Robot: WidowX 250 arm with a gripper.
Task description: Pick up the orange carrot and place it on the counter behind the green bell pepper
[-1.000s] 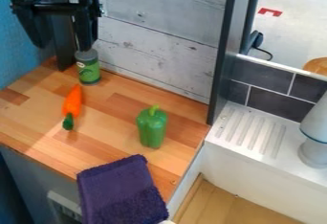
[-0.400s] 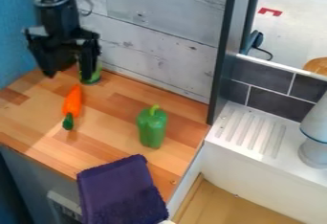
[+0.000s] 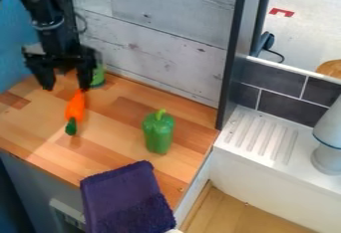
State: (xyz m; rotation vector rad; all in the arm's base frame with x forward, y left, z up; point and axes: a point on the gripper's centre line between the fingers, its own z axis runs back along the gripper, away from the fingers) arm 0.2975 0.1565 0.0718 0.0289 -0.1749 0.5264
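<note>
Well, the orange carrot (image 3: 75, 108) lies on the wooden counter (image 3: 114, 123) near the black gripper (image 3: 66, 86), whose fingers are wide apart, holding nothing; behind them stands a green can (image 3: 98, 76), rightward a green pepper (image 3: 158, 135), frontward a purple cloth (image 3: 124, 197)
</note>
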